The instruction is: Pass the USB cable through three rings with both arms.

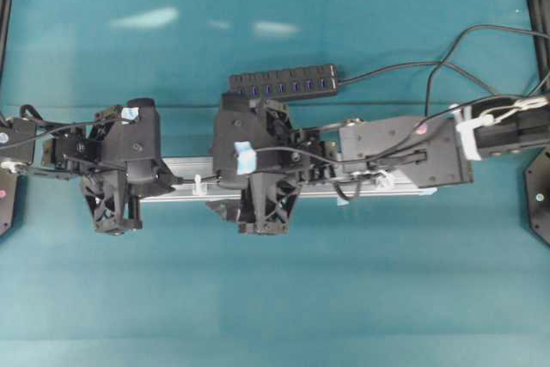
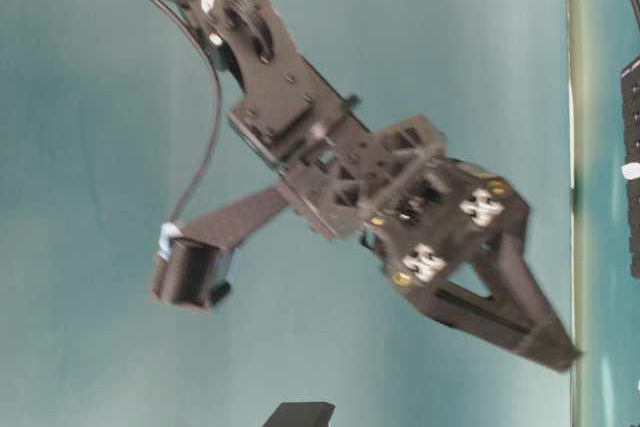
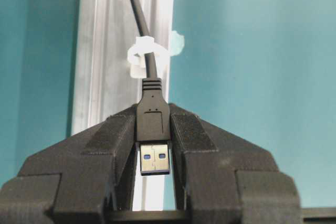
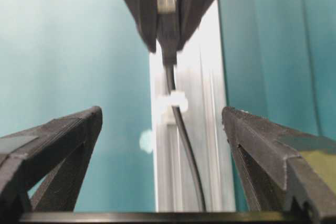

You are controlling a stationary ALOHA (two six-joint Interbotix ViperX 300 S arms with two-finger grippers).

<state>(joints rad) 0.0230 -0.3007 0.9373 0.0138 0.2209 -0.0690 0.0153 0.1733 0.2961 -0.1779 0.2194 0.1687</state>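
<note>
The left gripper [image 3: 153, 145] has its jaws clamped on the plug of the USB cable [image 3: 153, 121], whose cord runs toward 12 o'clock through a white ring [image 3: 147, 53] on the silver rail [image 3: 100, 77]. The right gripper [image 4: 163, 124] has its jaws spread wide and empty, either side of the cord. The other rings seem hidden under the arms on the counter [image 1: 275, 298].

Black arm [image 2: 300, 137] slanting across teal backdrop, blurred pointed hand [image 2: 520, 317] at lower right.
</note>
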